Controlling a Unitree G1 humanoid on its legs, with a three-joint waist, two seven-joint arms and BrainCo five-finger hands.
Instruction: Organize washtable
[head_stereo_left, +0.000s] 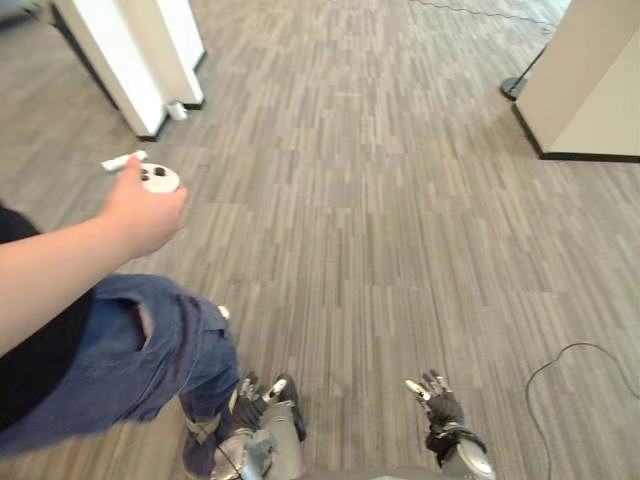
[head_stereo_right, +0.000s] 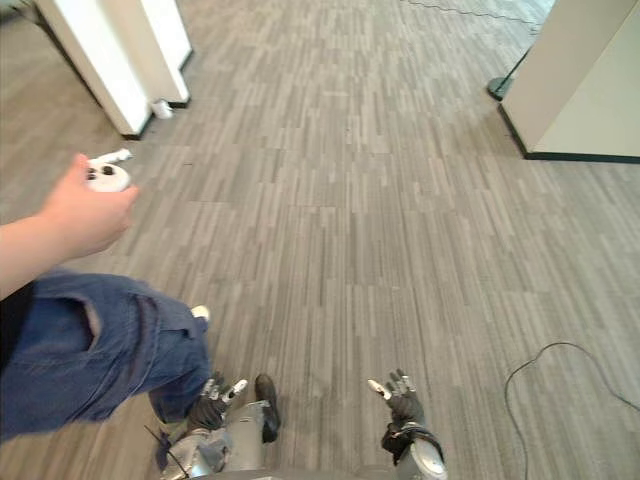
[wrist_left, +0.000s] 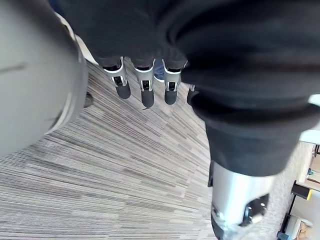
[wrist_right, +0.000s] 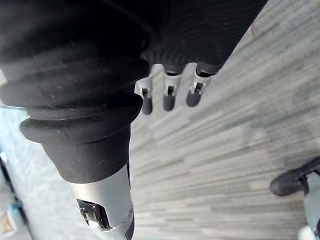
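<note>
Both hands idle over the floor: my left hand (head_stereo_left: 258, 395) and my right hand (head_stereo_left: 438, 402) hang low above the grey striped carpet floor (head_stereo_left: 380, 220), well apart from each other. The left hand's fingers (wrist_left: 145, 91) are loose and nearly straight, a little spread, and have hold of nothing. The right hand's fingers (wrist_right: 169, 100) are just as slack and empty, with bare carpet past their dark tips.

Just beside my left hand stands a person in blue jeans (head_stereo_left: 130, 350), one bare forearm stretched out over the floor. The person's hand (head_stereo_left: 145, 215) is closed round a small white controller (head_stereo_left: 158, 178) with dark buttons on top.

At the far left of the floor stands a white wall pillar, with a small white object (head_stereo_left: 177, 110) touching its dark base. At the far right stands a beige partition (head_stereo_left: 590, 80) on a black skirting strip.
</note>
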